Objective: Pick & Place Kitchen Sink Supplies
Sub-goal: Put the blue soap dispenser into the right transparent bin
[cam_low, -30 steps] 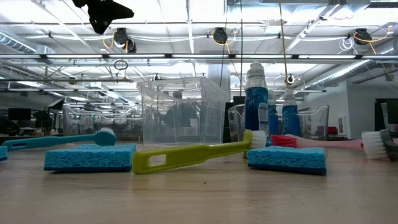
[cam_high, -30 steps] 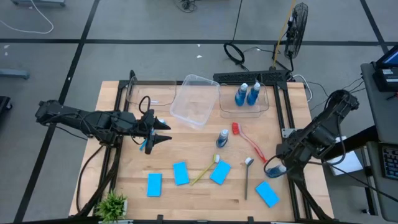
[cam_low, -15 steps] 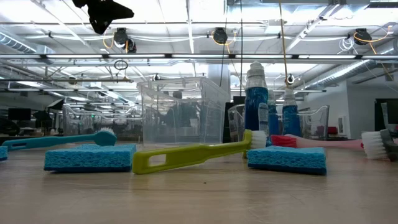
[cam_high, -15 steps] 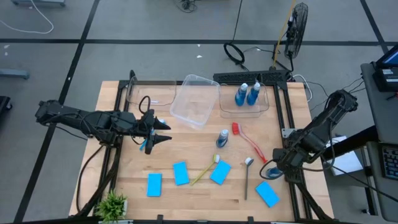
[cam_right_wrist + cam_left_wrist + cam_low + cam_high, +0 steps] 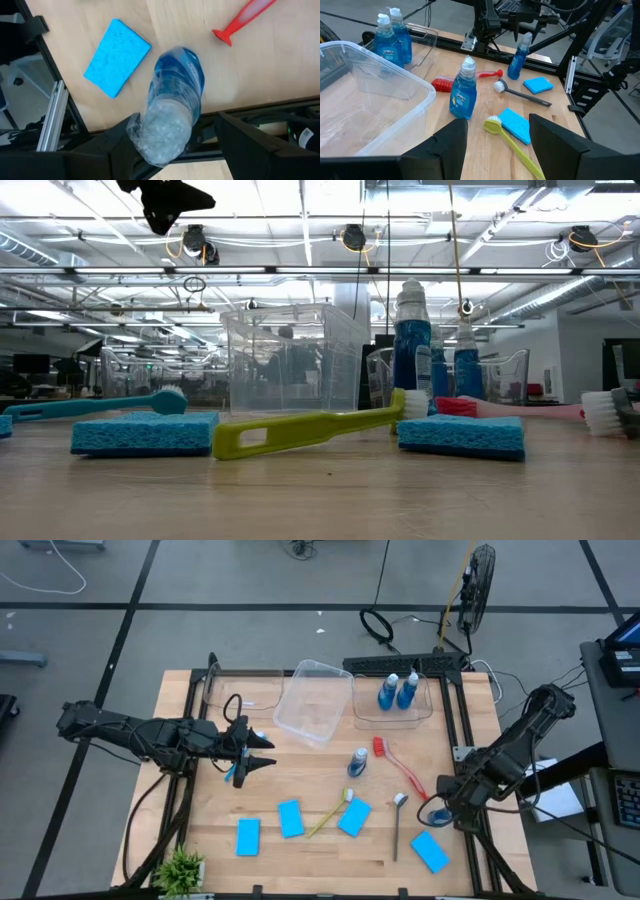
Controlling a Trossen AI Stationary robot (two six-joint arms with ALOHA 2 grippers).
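compared with a second ago, your right gripper (image 5: pixel 441 812) has shifted slightly toward the table's (image 5: pixel 300 860) front at its right edge; its fingers stand apart around a bottle (image 5: pixel 172 102), not clamped. nothing else has moved. your left gripper (image 5: pixel 262 752) hovers over the left half, fingers apart, empty. the far-right tub (image 5: pixel 425 708) holds two bottles (image 5: pixel 397 690); the middle tub (image 5: pixel 312 700) holds nothing. one bottle (image 5: pixel 358 762) stands mid-table, with four sponges (image 5: pixel 291 818) and two of the brushes (image 5: pixel 400 768) lying at the front.
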